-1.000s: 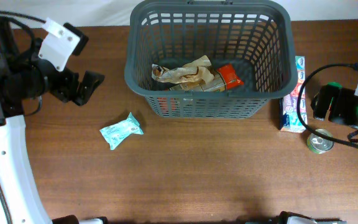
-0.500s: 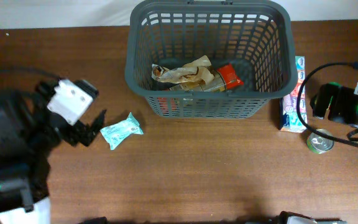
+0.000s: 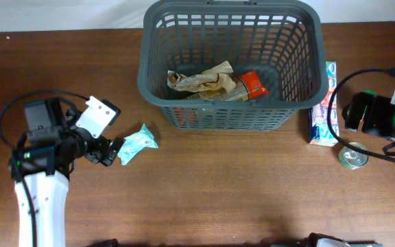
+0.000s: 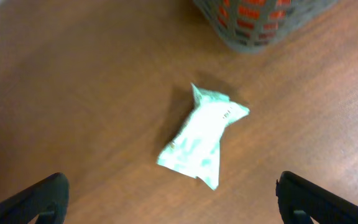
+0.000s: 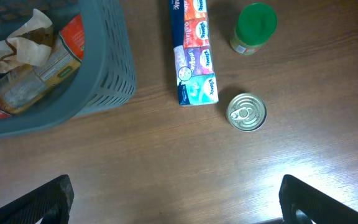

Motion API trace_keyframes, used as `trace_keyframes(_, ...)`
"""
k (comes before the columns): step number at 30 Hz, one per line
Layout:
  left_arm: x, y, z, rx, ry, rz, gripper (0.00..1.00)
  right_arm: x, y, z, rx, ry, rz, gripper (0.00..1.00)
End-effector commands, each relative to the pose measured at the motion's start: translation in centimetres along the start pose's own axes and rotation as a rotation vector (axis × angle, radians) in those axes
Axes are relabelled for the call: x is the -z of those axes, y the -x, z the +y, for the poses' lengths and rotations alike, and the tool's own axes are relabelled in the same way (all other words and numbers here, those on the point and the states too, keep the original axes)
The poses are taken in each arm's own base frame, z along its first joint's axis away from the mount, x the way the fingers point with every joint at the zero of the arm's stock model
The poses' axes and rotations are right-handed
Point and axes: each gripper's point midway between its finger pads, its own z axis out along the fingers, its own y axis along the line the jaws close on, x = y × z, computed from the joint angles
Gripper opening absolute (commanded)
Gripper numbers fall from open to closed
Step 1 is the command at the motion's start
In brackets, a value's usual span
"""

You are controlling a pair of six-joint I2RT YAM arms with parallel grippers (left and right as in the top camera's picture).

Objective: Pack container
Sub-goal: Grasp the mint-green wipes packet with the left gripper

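Basket [image 3: 229, 20] sits at the far middle of the table [image 3: 204, 199], holding a crumpled brown bag [image 3: 204, 81] and a red packet [image 3: 254, 84]. A tissue pack [image 3: 323, 103] lies just beside its right wall, with a tin can [image 3: 353, 156] and a green-lidded jar [image 5: 254, 28] near. On its near left lies a pale green packet [image 3: 135, 144], and the left gripper [image 3: 113, 149] is spread wide still well above it. The right gripper [image 5: 176, 199] hangs spread above the can
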Motion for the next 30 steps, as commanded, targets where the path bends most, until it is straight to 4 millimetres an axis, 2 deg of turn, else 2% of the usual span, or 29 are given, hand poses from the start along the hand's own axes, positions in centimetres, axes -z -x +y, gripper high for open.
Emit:
trace_keyframes(1, -1.4, -1.0, -0.4, 0.019, -0.062, 0.041, 0.99, -0.1, 0.2, 0.0, 0.008, 0.005, -0.003, 0.99)
trace_keyframes(12, -6.2, -4.4, -0.7, 0.106, -0.138, 0.155, 0.99, -0.1, 0.7, 0.1, 0.009, 0.005, -0.024, 0.99)
trace_keyframes(19, -9.5, -5.8, -0.6, 0.109, -0.152, 0.168, 0.99, -0.1, 0.0, 0.2, 0.008, 0.013, 0.005, 0.99)
trace_keyframes(25, -12.5, -6.5, -0.6, 0.083, -0.161, 0.197, 0.99, -0.1, -0.4, 1.3, 0.046, 0.077, 0.024, 0.99)
trace_keyframes(30, -14.9, -6.2, -1.3, 0.035, -0.172, 0.209, 0.99, -0.1, -0.4, 1.2, 0.046, 0.076, 0.023, 0.99)
